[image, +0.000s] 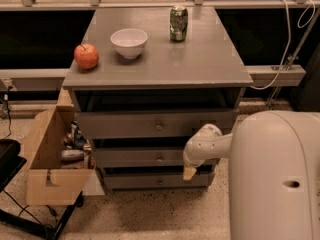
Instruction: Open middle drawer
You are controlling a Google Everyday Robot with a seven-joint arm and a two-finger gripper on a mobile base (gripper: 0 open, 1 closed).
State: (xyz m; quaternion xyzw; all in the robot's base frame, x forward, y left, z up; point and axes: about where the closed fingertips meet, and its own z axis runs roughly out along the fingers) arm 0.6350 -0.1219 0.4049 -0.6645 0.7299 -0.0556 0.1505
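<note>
The grey cabinet (160, 74) has three drawers stacked in its front. The middle drawer (135, 157) is the wide shallow front second from the top, with a small round knob (160, 158) at its centre. My gripper (189, 172) hangs at the end of the white arm (207, 145), in front of the drawer's lower right part. It is to the right of the knob and slightly below it. Its tan tip points down towards the lowest drawer (145, 181). A dark gap shows above the middle drawer's front.
On the cabinet top stand a red apple (86, 56), a white bowl (129, 42) and a green can (178, 23). An open cardboard box (47, 171) with clutter sits on the floor at the left. My white body (275, 179) fills the lower right. A cable (292, 44) hangs at the right.
</note>
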